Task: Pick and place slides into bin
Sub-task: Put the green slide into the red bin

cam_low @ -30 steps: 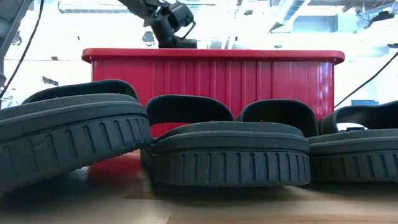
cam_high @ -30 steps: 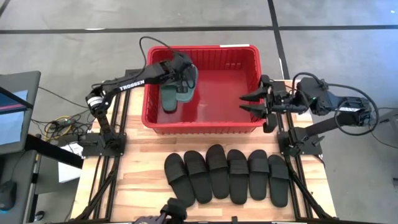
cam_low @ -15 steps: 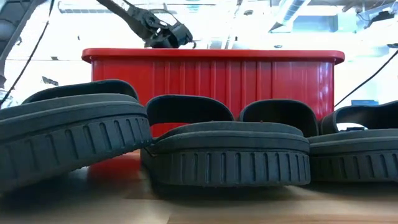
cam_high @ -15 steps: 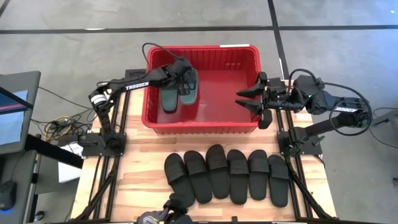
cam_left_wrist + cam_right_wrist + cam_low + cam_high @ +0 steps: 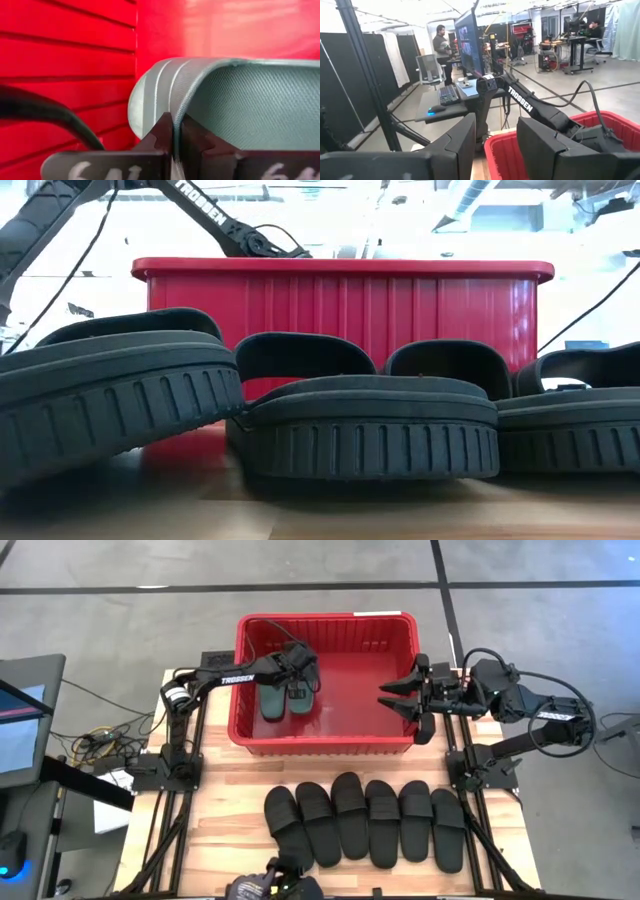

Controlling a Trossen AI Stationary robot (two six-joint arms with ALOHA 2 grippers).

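Observation:
Two sage-green slides lie side by side in the left half of the red bin (image 5: 325, 745). One slide (image 5: 273, 702) lies flat on the bin floor. My left gripper (image 5: 296, 670) is shut on the other slide (image 5: 301, 693), low inside the bin. In the low view the left arm dips behind the bin's rim (image 5: 340, 268). My right gripper (image 5: 386, 700) hovers open over the bin's right side, holding nothing. Several black slides (image 5: 365, 823) rest on their soles in a row on the table in front of the bin. My left gripper pinches the edge of the green slide's strap (image 5: 176, 112) between its two fingers (image 5: 162, 132). The fingers come slanting down from the table's left side. The slide sits low in the bin beside the other green one; whether its sole touches the floor, I cannot tell.
The bin's ribbed wall (image 5: 65, 65) stands close beside the held slide. The right half of the bin floor (image 5: 365, 690) is bare. Beyond the table, a monitor stand (image 5: 470, 55) and a person (image 5: 441, 42) are in the room.
My left gripper has gone down into the bin, still shut on the green slide. The slide has sunk from rim height to low beside the other green slide, and the arm has dropped toward the bin's rim.

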